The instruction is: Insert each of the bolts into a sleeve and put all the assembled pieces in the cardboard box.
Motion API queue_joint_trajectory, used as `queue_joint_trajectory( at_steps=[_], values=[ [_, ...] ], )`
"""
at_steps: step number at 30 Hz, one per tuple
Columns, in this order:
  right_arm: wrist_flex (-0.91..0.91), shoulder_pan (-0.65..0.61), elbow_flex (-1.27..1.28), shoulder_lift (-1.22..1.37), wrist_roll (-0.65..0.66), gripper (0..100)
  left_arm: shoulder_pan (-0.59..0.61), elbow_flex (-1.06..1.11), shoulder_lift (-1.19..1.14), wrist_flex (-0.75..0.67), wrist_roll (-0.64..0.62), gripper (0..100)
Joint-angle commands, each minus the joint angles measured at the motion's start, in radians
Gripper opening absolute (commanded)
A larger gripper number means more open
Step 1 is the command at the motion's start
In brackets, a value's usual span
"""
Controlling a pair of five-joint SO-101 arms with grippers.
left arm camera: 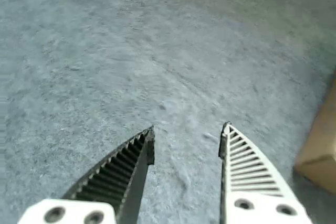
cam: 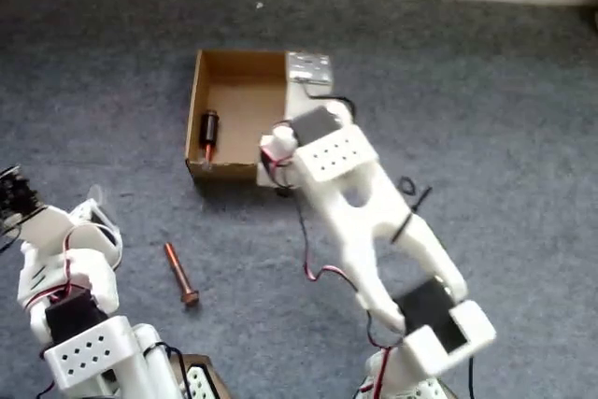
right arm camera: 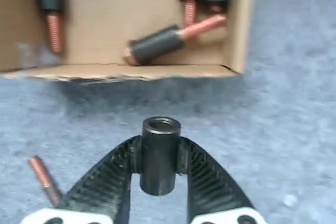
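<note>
Black sleeve (right arm camera: pixel 159 157) in right end effector (right arm camera: pixel 159 148); cardboard box (right arm camera: pixel 131 71) cut off

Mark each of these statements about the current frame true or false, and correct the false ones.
1. The right gripper is shut on a black sleeve. True.
2. That sleeve already has a bolt in it. False: its visible end looks hollow.
3. A loose bolt lies on the carpet, outside the cardboard box. True.
4. The left gripper is shut on a bolt. False: it is open and empty above the carpet.
5. The cardboard box is empty. False: it holds several assembled pieces.
</note>
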State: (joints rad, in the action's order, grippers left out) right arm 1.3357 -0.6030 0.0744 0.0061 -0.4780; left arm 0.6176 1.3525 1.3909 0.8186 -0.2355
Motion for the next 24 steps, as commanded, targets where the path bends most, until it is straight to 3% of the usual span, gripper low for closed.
queue_joint_trajectory(
  at_steps=[1,14,24],
  values=[
    [-0.068,0.087,0.163,-0.223,0.043,0.4,-0.124,-0.154,-0.001,0.16,0.081,22],
    [-0.424,0.384,0.825,-0.802,0.089,0.4,-0.364,-0.481,-0.028,0.647,0.361,23],
    [-0.642,0.578,1.05,-0.901,-0.002,0.6,-0.374,-0.539,-0.539,0.674,0.505,25]
  ],
)
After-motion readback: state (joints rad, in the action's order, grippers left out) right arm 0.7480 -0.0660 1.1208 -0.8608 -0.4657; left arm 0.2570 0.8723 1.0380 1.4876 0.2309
